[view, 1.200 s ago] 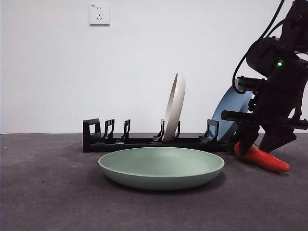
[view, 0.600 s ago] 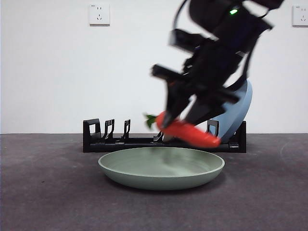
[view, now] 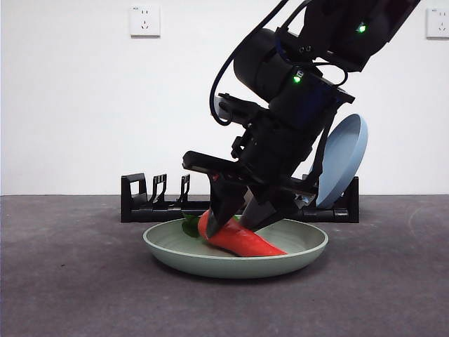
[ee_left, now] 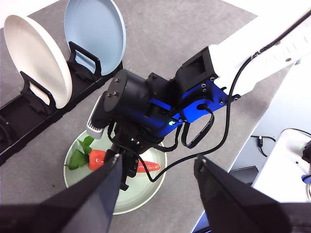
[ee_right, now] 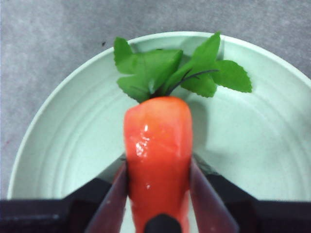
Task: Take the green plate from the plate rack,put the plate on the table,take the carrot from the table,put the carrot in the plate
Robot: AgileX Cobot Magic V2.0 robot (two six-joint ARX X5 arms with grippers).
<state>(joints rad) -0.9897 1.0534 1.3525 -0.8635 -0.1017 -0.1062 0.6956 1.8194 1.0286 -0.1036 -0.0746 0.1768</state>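
The green plate point(view: 163, 250) lies flat on the table point(view: 70, 281) in front of the plate rack point(view: 151, 203). My right gripper point(view: 235, 219) reaches down from the upper right and is shut on the carrot point(view: 242, 240). The carrot is tilted inside the plate, leaves toward the rack, with its thin end low against the plate's bottom. In the right wrist view the jaws point(ee_right: 158, 199) clamp the carrot's point(ee_right: 158, 141) body over the plate point(ee_right: 257, 145). My left gripper point(ee_left: 158, 194) is open and empty, high above the plate point(ee_left: 138, 191) and carrot point(ee_left: 97, 158).
A blue plate point(view: 344, 158) leans in the rack's right end. A cream-white plate point(ee_left: 34, 58) stands in the rack point(ee_left: 19, 116) beside the blue one point(ee_left: 97, 29); the arm hides it in the front view. The table's edge point(ee_left: 228, 126) is past the right arm.
My right gripper lifted the carrot from the table at the right, carried it left over the plate, and lowered it into the plate. The plate has not moved.
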